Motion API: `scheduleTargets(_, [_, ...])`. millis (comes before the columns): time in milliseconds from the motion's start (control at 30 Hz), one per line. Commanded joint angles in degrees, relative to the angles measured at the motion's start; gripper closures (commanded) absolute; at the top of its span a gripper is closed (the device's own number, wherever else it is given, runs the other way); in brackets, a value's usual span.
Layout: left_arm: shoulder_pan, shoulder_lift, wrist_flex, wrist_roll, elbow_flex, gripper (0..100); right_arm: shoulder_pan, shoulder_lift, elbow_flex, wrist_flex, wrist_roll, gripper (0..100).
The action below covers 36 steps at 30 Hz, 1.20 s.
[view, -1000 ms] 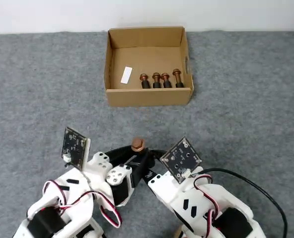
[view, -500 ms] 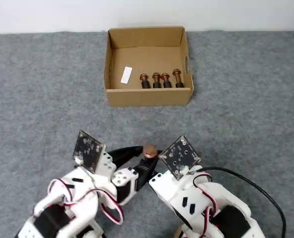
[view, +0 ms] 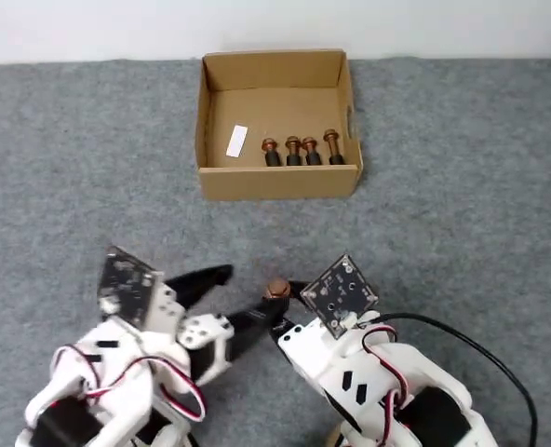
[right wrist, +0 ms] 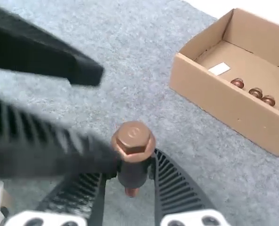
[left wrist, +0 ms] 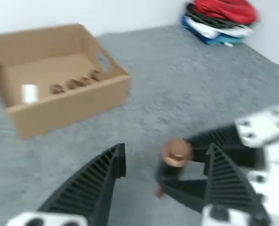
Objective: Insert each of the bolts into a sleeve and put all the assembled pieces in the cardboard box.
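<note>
A copper bolt (right wrist: 133,138) sits inside a black sleeve (right wrist: 131,173), its tip poking out below. My right gripper (right wrist: 130,170) is shut on the sleeve and holds it upright above the carpet. The high view has this piece (view: 276,290) between the two arms, about a box length in front of the cardboard box (view: 275,182). My left gripper (view: 250,291) is open, with one finger on either side of the bolt (left wrist: 176,153) and clear of it. Several assembled pieces (view: 300,149) lie in a row inside the box.
A white label (view: 237,141) lies on the box floor left of the row. Grey carpet (view: 462,205) covers the table around the box. A pile of folded clothes (left wrist: 219,19) lies far off to the right of the box.
My left gripper has opened and let go of the bolt. The bolt and sleeve have shifted slightly right and nearer and stay in my right gripper.
</note>
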Motion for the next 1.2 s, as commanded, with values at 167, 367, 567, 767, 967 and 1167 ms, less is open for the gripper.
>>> scheduleTargets(167, [-24.4,0.0,2.4,-12.0,0.0,98,16.0,4.0,-4.0,-2.0,-14.5,99.1])
scheduleTargets(367, [-32.4,0.0,0.6,-14.7,16.7,100,20.2,20.8,-16.3,-2.2,-19.3,99.1])
scheduleTargets(567, [-32.5,0.0,-10.9,-17.1,33.4,100,20.3,42.4,-34.0,-2.2,-18.8,99.1])
scheduleTargets(767, [-32.4,0.0,-18.4,-19.3,40.7,99,21.8,62.1,-49.8,-6.5,-7.2,99.1])
scheduleTargets(967, [-32.4,0.0,-18.5,-19.2,41.5,99,24.9,77.5,-59.7,-16.0,9.6,99.1])
scheduleTargets(1167, [-32.4,0.0,-21.5,-18.2,43.5,99,24.9,88.6,-64.4,-24.4,26.1,99.1])
